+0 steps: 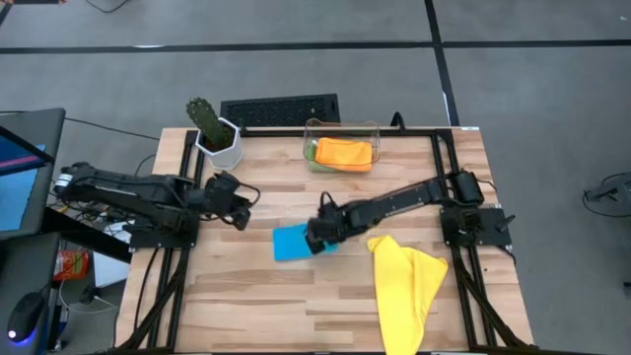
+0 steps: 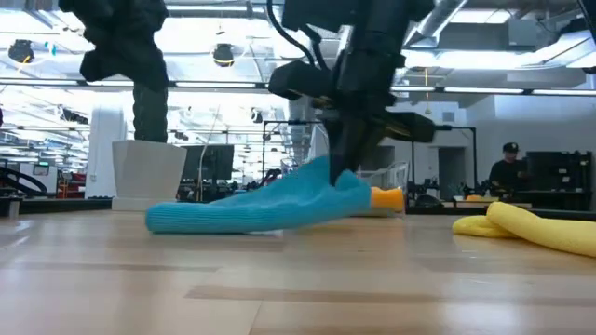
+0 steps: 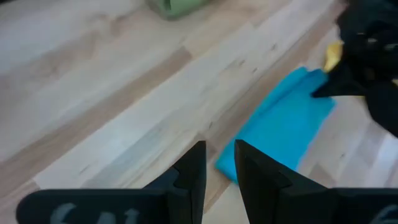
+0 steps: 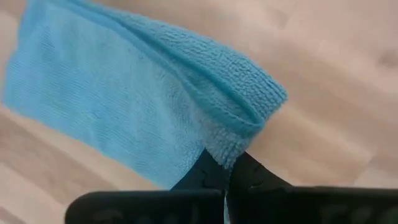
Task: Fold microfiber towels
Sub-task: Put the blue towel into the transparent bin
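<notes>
The folded blue towel (image 1: pixel 291 243) lies at mid-table, with my right gripper (image 1: pixel 317 237) shut on its right end. My left gripper (image 1: pixel 240 209) hangs above the table's left side, drawn back from the towel. Its fingers (image 3: pixel 193 165) stand a narrow gap apart with nothing between them. A yellow towel (image 1: pixel 404 281) lies crumpled at the near right, reaching the table's near edge. An orange towel (image 1: pixel 345 153) rests folded in the clear bin (image 1: pixel 373 130) at the far edge, with a green towel (image 1: pixel 312 150) beside it. My right gripper pinches the blue towel's right end (image 4: pixel 231 144) between its two fingers, at a folded edge of more than one layer. The fingers come steeply from above. That end is raised (image 2: pixel 340 181) and the towel slopes down to its left end (image 2: pixel 177 219), which lies on the table.
A white pot with a cactus (image 1: pixel 217 136) stands at the far left corner. Bare wood lies in front of the blue towel and along the near left (image 1: pixel 256 306). A person (image 2: pixel 507 167) sits far off in the room behind.
</notes>
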